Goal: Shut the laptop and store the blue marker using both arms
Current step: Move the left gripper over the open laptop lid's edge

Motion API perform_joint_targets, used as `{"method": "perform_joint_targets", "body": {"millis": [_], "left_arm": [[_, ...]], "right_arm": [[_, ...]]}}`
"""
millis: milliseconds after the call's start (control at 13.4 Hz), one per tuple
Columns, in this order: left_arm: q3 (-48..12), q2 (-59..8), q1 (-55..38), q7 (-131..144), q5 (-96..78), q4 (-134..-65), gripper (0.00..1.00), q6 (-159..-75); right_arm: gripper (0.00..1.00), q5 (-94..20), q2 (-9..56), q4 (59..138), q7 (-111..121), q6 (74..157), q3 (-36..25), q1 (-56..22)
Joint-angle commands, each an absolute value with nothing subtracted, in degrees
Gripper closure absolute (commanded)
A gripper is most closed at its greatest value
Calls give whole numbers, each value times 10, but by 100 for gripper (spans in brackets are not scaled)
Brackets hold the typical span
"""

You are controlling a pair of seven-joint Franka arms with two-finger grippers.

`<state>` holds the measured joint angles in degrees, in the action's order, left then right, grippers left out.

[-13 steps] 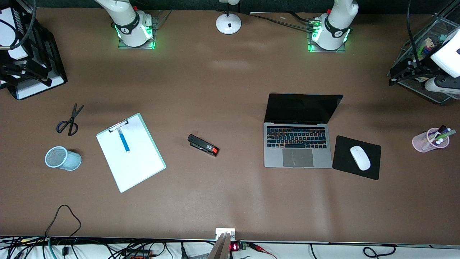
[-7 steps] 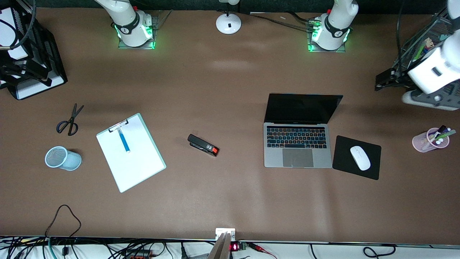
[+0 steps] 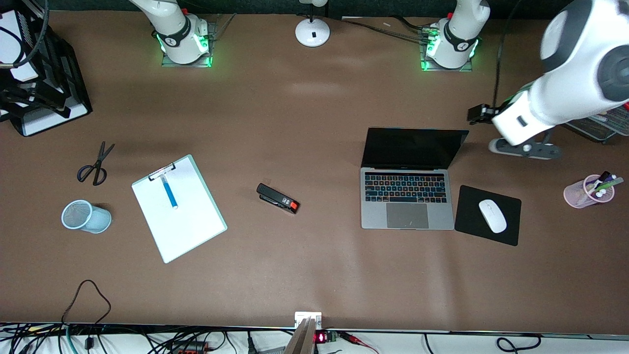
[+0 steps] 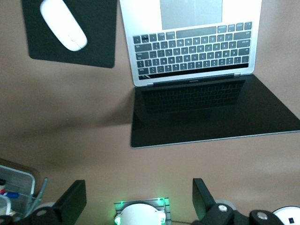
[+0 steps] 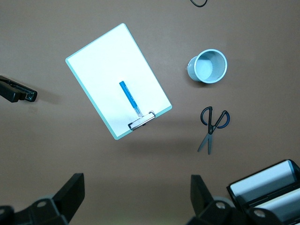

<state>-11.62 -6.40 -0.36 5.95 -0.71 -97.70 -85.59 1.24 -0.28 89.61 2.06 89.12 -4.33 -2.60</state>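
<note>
Your left gripper point(image 4: 136, 206) hangs with its fingers point(image 4: 72, 201) spread wide and nothing between them, up in the air over the bare table just past the laptop's point(image 3: 408, 179) raised screen, toward the left arm's base point(image 3: 449, 46). The laptop stands open, keys up, with a black pad point(image 3: 487, 215) and white mouse point(image 3: 492, 216) beside it. Your right gripper point(image 5: 136, 201) is also spread apart and empty, high over the right arm's end of the table. Below it you see the marker point(image 5: 130, 98) lying on the clipboard point(image 5: 117, 79), one tip under the clip. A mesh cup point(image 5: 208, 66) lies near the clipboard, scissors point(image 5: 212, 122) beside it, and a stapler point(image 3: 277, 198) lies between clipboard and laptop.
</note>
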Motion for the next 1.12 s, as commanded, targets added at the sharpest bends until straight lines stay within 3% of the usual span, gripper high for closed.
{"method": "perform_joint_targets", "body": {"millis": [0,299,673,1047], "left_arm": [[-160,-42,-2,118,-13,-1025,0,-876],[-189,-5,-1,152,-13,-1113,0,-917],[-205,48,-1,156,-13,-1257,0,-1030],[-217,51,-1,164,-13,-1301,0,-1082]], "right_arm": [[0,10,-2,901,16,896,-41,-26],[0,-17,11,901,17,900,-41,-26],[0,-20,37,901,17,917,-42,-23],[0,-18,71,885,18,925,-45,-20]]}}
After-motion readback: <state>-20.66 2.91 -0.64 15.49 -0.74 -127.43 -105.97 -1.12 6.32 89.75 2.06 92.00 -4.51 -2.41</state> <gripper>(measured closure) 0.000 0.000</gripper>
